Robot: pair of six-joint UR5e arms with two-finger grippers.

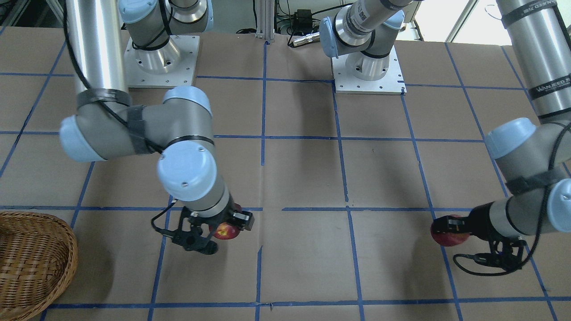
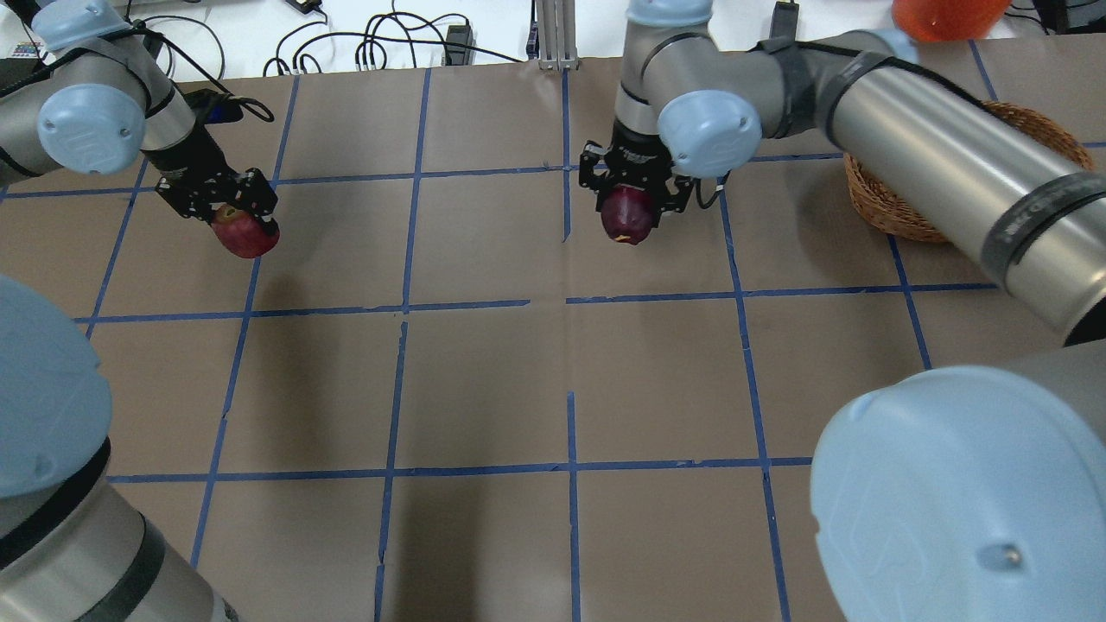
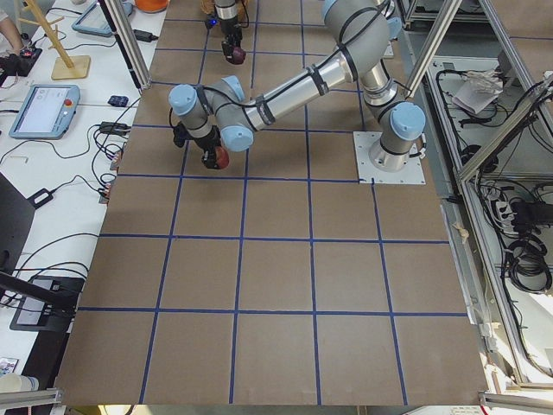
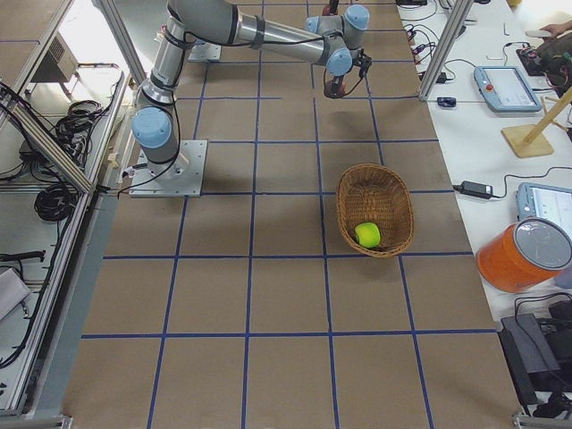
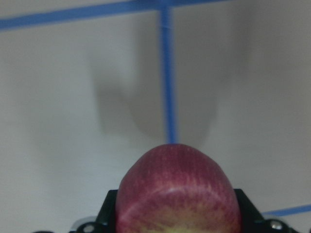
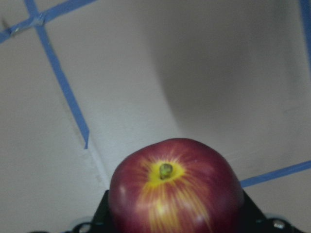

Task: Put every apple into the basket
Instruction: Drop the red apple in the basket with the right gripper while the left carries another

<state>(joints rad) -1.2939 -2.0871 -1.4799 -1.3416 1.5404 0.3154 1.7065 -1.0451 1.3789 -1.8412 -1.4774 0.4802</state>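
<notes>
My left gripper [image 2: 235, 218] is shut on a lighter red apple [image 2: 249, 237] and holds it above the table at the far left; the apple fills the bottom of the left wrist view [image 5: 177, 191]. My right gripper [image 2: 631, 197] is shut on a dark red apple [image 2: 628, 220] with a yellow stem patch [image 6: 166, 172], held above the table's far middle. The wicker basket [image 4: 393, 183] stands to the right of it, apart from both grippers. A bright green apple [image 4: 367, 234] lies inside the basket.
The table is brown paper with a blue tape grid [image 2: 568, 298]. An orange bucket [image 4: 525, 255] and tablets stand on the side bench beyond the basket. Both arm bases [image 1: 160, 58] are at the robot's edge of the table.
</notes>
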